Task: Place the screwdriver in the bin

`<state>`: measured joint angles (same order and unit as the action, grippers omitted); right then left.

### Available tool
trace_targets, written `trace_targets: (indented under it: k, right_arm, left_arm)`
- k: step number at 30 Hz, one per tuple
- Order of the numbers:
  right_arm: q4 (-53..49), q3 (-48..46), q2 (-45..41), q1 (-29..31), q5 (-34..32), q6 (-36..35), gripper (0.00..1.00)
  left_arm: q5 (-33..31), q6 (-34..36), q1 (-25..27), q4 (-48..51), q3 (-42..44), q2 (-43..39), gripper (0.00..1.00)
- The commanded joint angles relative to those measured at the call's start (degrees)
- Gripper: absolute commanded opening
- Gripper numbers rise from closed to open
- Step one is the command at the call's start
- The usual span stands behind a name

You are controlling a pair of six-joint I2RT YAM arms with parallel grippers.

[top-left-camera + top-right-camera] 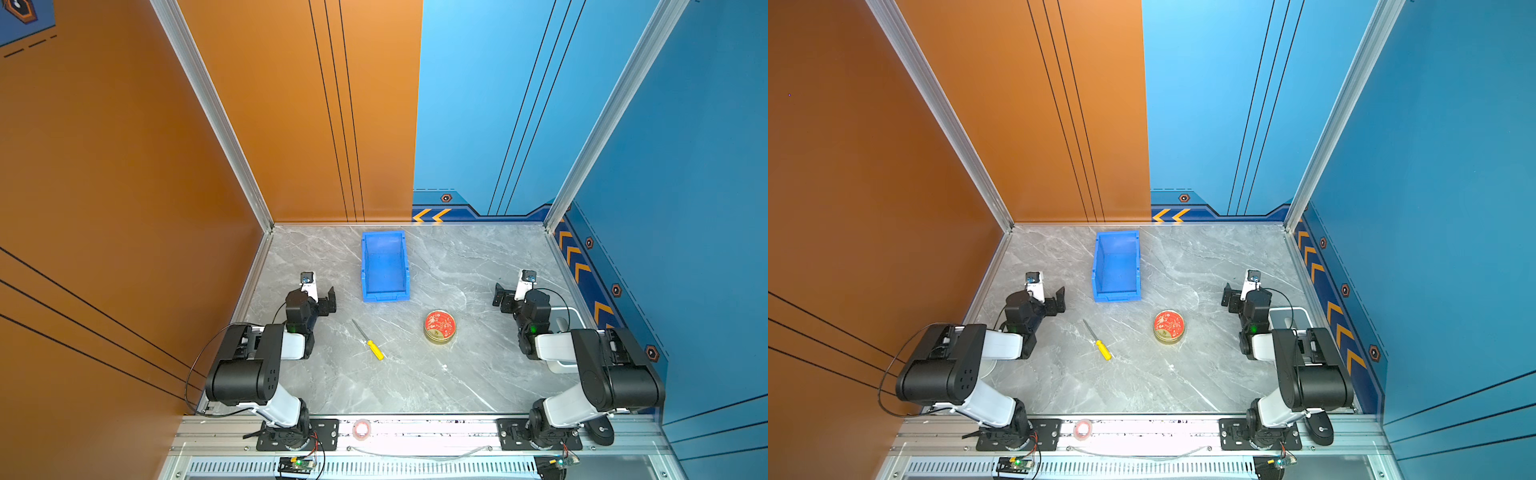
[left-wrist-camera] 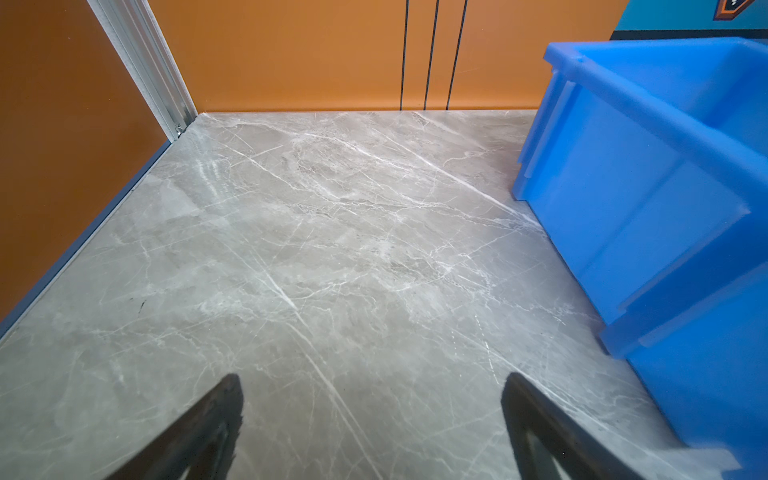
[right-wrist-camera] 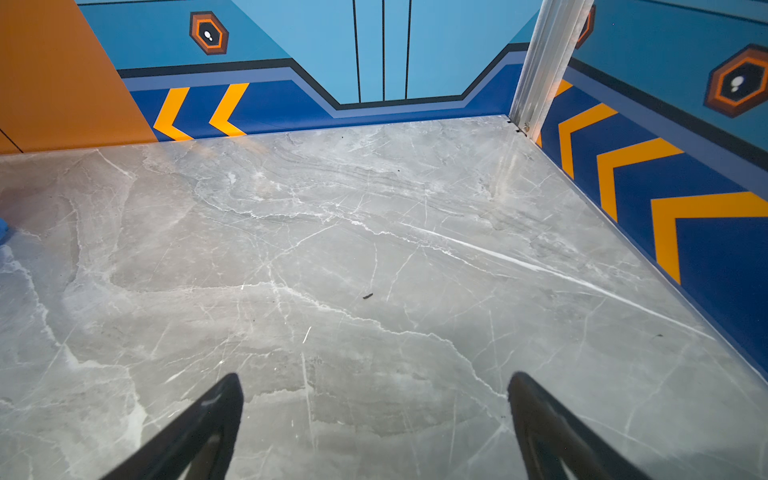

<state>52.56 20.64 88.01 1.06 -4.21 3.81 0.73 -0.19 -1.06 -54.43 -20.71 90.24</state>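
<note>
Left gripper (image 2: 372,384): jaws apart, nothing between them. Screwdriver (image 1: 368,339) lies flat on the table (image 1: 415,382), near the bin (image 1: 384,270) but outside it; the left wrist view cuts the bin off. Right gripper (image 3: 374,382): jaws apart, unloaded. White box (image 1: 569,311) behind the right arm largely hidden.

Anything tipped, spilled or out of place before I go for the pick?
Nothing stands out: the screwdriver lies flat, the bin sits upright and empty, the tin is closed. Only a tiny dark fleck marks the tabletop.
</note>
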Motion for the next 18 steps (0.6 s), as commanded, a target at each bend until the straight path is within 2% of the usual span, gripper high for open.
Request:
trace_targets:
  k: [1,9,12,15,18]
  right_arm:
    - [-0.52,0.80,0.68,-0.47,0.95,-0.30,1.00]
    - [-0.52,0.80,0.67,-0.53,1.02,-0.34,1.00]
    - [-0.52,0.80,0.67,-0.53,0.97,-0.36,1.00]
    - [-1.42,1.21,0.55,-0.17,-1.01,-0.09,1.00]
    - [-7.03,3.24,-2.15,1.09,-4.82,-0.32,1.00]
  left_arm:
    - [0.86,0.93,0.27,0.29,-0.74,-0.40,0.98]
    - [0.08,1.70,1.04,0.31,-0.61,-0.45,0.98]
    - [4.68,2.45,0.52,-1.46,0.83,-1.43,0.98]
    - [3.87,3.77,1.58,-0.83,1.54,-4.31,0.98]
    - [1.08,4.06,2.75,5.32,1.48,-11.03,0.98]
